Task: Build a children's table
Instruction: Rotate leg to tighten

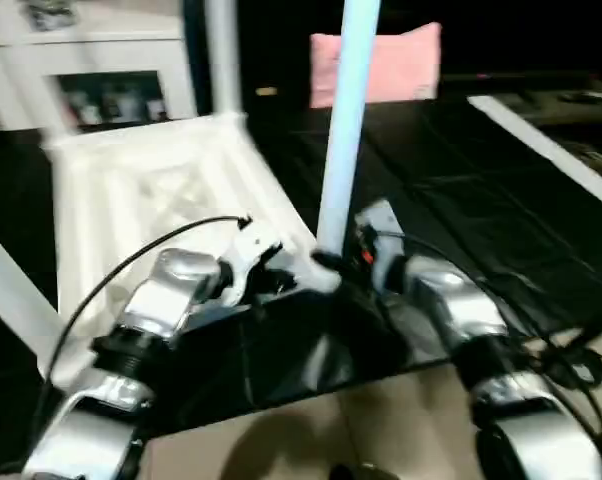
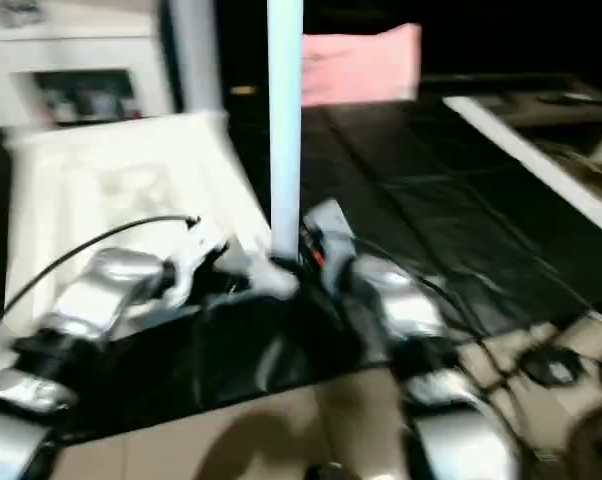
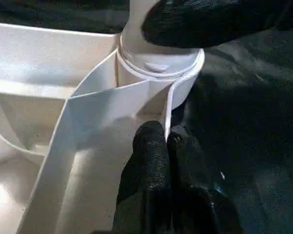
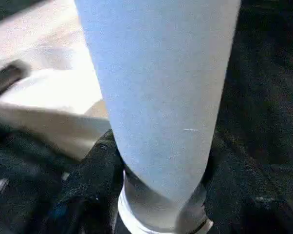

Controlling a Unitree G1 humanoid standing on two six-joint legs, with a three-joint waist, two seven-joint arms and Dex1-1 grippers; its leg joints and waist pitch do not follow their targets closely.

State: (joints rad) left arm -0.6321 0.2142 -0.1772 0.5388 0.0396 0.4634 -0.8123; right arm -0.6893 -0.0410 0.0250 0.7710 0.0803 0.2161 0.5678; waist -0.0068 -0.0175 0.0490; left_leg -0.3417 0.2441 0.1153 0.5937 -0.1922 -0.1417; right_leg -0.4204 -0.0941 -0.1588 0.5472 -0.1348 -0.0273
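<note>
The children's table top [image 1: 151, 190] lies upside down on a black mat, ribbed underside up. A white tube leg [image 1: 346, 110] stands upright in the near right corner socket [image 3: 158, 68]. My right gripper [image 4: 161, 180] is shut on this leg just above the socket, with a black finger [image 4: 93, 175] on each side. My left gripper [image 3: 166, 141] is shut on the thin rim wall of the table top right beside that socket. A second leg [image 1: 221, 55] stands upright at the far corner.
A pink pillow [image 1: 391, 65] lies behind the mat [image 1: 461, 220]. A white cabinet [image 1: 81, 60] stands at the back left. A long white board edge [image 1: 551, 150] runs along the right. Another white tube [image 1: 11, 290] crosses the left edge. Tan floor [image 1: 311, 430] lies nearest me.
</note>
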